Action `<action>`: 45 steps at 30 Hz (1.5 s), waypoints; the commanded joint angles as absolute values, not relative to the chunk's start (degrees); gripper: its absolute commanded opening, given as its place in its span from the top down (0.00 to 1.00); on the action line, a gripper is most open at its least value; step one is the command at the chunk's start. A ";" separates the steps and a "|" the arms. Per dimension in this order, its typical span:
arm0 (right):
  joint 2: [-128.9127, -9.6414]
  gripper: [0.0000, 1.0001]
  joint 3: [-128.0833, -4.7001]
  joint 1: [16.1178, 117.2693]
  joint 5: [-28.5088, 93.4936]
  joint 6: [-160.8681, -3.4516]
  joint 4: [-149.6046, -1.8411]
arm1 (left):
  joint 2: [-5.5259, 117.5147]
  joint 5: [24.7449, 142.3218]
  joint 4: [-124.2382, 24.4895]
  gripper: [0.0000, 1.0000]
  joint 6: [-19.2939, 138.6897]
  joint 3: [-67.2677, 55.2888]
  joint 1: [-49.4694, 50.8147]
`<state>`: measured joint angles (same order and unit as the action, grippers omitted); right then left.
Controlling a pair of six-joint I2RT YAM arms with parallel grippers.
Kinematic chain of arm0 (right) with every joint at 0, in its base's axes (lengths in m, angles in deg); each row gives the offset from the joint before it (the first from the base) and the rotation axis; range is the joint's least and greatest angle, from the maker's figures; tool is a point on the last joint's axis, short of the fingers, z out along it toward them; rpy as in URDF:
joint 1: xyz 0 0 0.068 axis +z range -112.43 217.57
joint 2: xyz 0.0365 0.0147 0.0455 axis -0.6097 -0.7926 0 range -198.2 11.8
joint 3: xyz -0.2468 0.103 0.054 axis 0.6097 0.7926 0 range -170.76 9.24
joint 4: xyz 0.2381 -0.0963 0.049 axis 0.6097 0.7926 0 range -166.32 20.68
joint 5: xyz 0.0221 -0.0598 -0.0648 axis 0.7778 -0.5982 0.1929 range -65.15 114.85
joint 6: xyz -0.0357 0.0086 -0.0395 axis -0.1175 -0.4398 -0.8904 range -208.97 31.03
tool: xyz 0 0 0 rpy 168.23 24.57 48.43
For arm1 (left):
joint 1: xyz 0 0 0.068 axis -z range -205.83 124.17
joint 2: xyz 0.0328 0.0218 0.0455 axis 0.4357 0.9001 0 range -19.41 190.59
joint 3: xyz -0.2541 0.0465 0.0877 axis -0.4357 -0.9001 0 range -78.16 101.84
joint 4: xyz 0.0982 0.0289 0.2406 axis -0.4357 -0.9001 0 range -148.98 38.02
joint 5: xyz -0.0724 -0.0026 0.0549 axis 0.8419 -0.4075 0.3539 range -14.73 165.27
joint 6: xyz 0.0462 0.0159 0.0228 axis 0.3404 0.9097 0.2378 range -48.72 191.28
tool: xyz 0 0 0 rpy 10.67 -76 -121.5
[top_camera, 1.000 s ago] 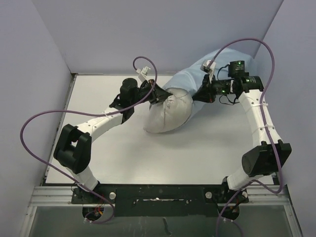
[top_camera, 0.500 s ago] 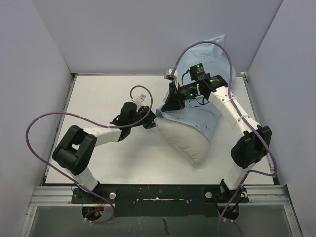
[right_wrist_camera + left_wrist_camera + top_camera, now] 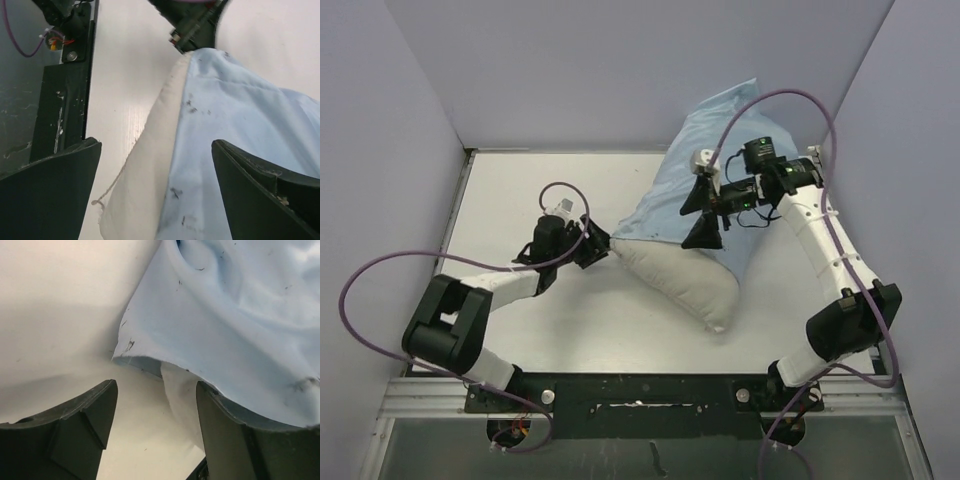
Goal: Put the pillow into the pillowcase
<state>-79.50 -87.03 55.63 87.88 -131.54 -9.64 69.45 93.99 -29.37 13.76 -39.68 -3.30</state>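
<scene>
From above, the pillow [image 3: 685, 285] lies slantwise on the white table [image 3: 520, 190], right of centre. Its near end is bare, and its far part is covered by the light blue pillowcase [image 3: 715, 140], which rises crumpled against the back wall. The left gripper [image 3: 600, 245] sits low at the left corner of the case's hem, with its jaws apart and nothing between them. The right gripper [image 3: 705, 212] is above the blue cloth with its jaws spread very wide, holding nothing. In the left wrist view, the two dark fingers [image 3: 85, 430] stand apart with table and the pillow's edge between them. Just ahead is the pillowcase's hem, with a strip of off-white pillow showing from under it. In the right wrist view, the wide-set fingers [image 3: 55, 190] frame both the pillow's pale edge and the blue case over it. The left gripper is visible at the top by the case's corner, and the black base rail [image 3: 62, 100] runs along the left.
</scene>
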 commanded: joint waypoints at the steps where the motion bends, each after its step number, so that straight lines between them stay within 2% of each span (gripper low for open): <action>1: -76.13 0.02 -81.78 49.52 87.82 -133.25 -11.02 | 57.38 94.69 -34.27 0.34 19.48 -44.28 -7.22; 6: -75.84 0.01 -79.11 50.96 76.99 -131.61 -13.64 | 42.77 94.66 -37.34 0.28 20.46 -53.03 -10.77; 11: -76.62 0.14 -76.71 53.72 67.43 -128.44 -17.71 | 29.64 101.28 -31.36 0.31 19.51 -58.18 -9.82; 13: -77.06 0.20 -76.14 55.25 64.83 -127.98 -18.57 | 27.31 102.11 -30.41 0.31 20.46 -58.56 -5.47; 15: -77.50 0.23 -76.31 56.26 63.97 -127.68 -18.81 | 26.40 96.11 -31.20 0.29 25.03 -58.18 2.32; 17: -78.02 0.29 -76.93 56.70 63.60 -127.08 -18.92 | 27.50 87.48 -30.77 0.21 29.57 -57.91 11.08; 19: -78.36 0.38 -77.71 56.86 63.20 -126.32 -18.98 | 31.21 80.25 -27.61 0.15 33.40 -57.50 18.08; 21: -78.39 0.53 -78.45 56.80 63.28 -125.72 -18.90 | 36.71 76.39 -23.49 0.13 35.20 -56.43 21.72; 24: -78.15 0.79 -78.74 56.77 64.68 -124.63 -18.91 | 47.09 75.95 -19.86 0.13 34.11 -51.66 22.13; 26: -77.68 0.90 -78.44 56.73 66.43 -123.96 -18.93 | 53.43 76.50 -18.41 0.15 33.70 -48.05 22.05; 28: -77.23 0.96 -78.45 56.60 69.07 -123.25 -18.86 | 58.62 77.12 -18.27 0.21 32.76 -44.19 21.93; 30: -76.72 0.98 -78.99 56.55 72.42 -122.96 -18.22 | 61.93 78.42 -18.17 0.31 32.99 -40.83 21.41; 34: -76.50 1.00 -80.66 56.64 82.48 -122.98 -16.47 | 63.98 78.43 -17.04 0.68 32.17 -38.07 19.49; 37: -76.66 1.00 -81.55 56.64 87.80 -123.87 -15.36 | 64.00 77.71 -16.35 0.86 31.61 -37.15 17.54; 39: -76.95 1.00 -82.34 56.56 90.02 -124.24 -14.63 | 63.93 77.43 -16.48 0.92 31.47 -36.00 16.34; 45: -78.33 1.00 -87.79 56.44 99.73 -129.87 -8.10 | 62.98 71.66 -15.80 0.98 35.00 -35.08 15.66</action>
